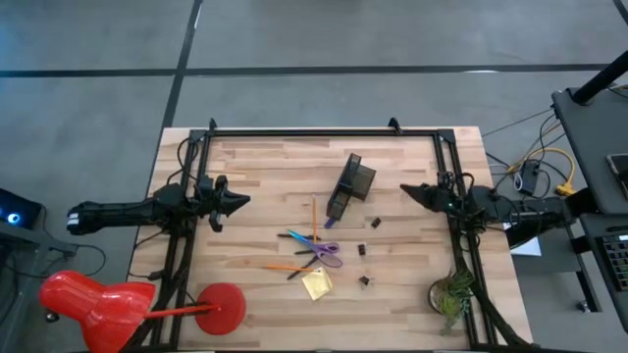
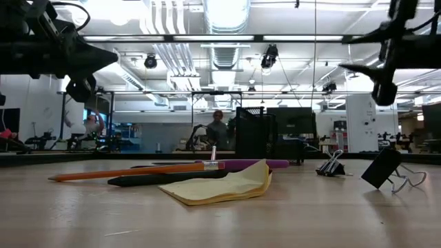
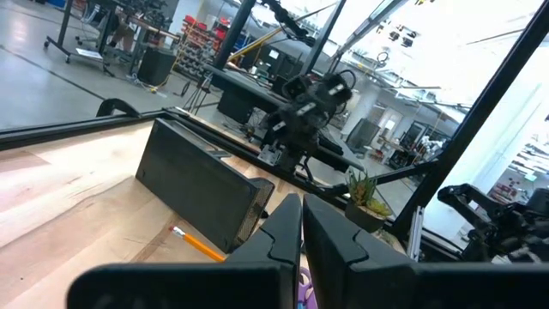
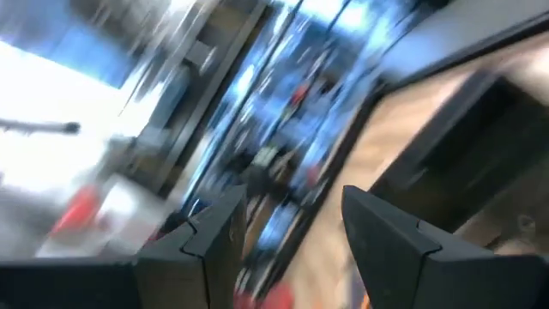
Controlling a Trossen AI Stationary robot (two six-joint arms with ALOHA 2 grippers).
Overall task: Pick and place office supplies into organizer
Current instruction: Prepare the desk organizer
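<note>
So the left end effector (image 1: 238, 202) hangs above the pale wood-plank worktop (image 1: 255, 176) with its dark fingers pinched together, gripping nothing. Off to its right, toward mid-worktop, sits the loose pile: a thin orange pencil (image 1: 285, 267), a dark pen (image 2: 165, 178), a blue pen (image 1: 299, 237) and the purple-handled scissors (image 1: 329, 254), all crossing each other. The crumpled square yellow sticky-note pad (image 1: 316, 284) lies just beside them on the near side, its edge curling up.

Farther along is the organizer (image 1: 350, 183), a black rectangular mesh-sided box that looks tipped onto its side, sitting between the two end effectors. Three little black binder clips (image 1: 375, 223) with wire loops are scattered well apart from each other on the wood to its right.

The right end effector (image 1: 405, 190) hovers over the worktop just right of the organizer, fingers partly open and empty. A small green plant (image 1: 451, 294) sits at the near right corner.
</note>
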